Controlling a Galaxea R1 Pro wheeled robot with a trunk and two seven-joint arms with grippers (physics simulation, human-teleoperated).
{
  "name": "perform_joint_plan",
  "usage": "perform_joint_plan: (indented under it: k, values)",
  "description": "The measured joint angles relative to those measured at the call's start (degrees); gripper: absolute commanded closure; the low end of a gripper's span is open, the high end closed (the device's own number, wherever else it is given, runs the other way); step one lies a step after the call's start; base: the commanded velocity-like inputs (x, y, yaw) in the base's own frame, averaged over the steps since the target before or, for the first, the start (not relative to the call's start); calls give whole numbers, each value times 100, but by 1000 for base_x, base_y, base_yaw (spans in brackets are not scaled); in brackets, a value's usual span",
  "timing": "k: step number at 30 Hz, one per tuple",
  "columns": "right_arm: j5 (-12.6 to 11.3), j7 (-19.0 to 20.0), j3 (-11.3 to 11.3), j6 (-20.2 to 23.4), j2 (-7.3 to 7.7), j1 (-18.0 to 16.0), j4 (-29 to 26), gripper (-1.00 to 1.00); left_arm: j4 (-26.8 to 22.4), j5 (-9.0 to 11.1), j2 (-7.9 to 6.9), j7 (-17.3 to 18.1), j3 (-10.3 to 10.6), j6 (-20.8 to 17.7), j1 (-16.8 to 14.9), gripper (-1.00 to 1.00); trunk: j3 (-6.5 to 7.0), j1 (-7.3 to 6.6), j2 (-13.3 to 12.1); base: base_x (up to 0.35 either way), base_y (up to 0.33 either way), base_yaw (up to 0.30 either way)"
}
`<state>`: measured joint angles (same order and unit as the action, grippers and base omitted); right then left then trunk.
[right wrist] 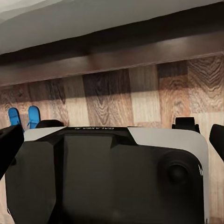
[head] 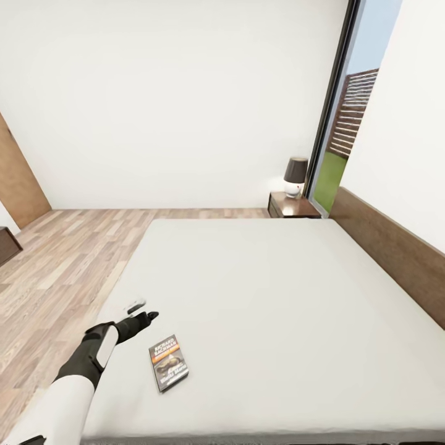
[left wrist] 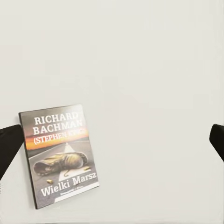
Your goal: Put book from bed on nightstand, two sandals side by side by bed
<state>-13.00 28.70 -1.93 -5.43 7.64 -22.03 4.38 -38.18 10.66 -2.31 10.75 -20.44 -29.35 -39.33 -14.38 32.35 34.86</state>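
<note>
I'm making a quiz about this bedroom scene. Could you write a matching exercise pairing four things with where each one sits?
Things:
1. book
2. lamp
3. sandals
4. left claw

Places:
A. on the nightstand beside the window
B. on the wooden floor next to the bed frame
C. lying flat on the mattress near its front edge
D. above the mattress, just left of the book

Pairs: 1-C, 2-A, 3-B, 4-D
</note>
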Motion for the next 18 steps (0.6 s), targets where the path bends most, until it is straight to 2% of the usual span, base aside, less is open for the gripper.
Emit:
perform_joint_plan:
  k: [2,6,18]
  values:
    - [0,0,1,0,0,0,0,-100,0,4,0,-2,168,-8,0,-100,-18,0,0,0,0,0]
    - [0,0,0,0,0,0,0,-100,0,4,0,-3,320,-16,0,-100,-55,0,0,0,0,0]
    - [0,0,2,0,0,0,0,-100,0,4,0,-9,360,-17,0,-100,-164,0,0,0,0,0]
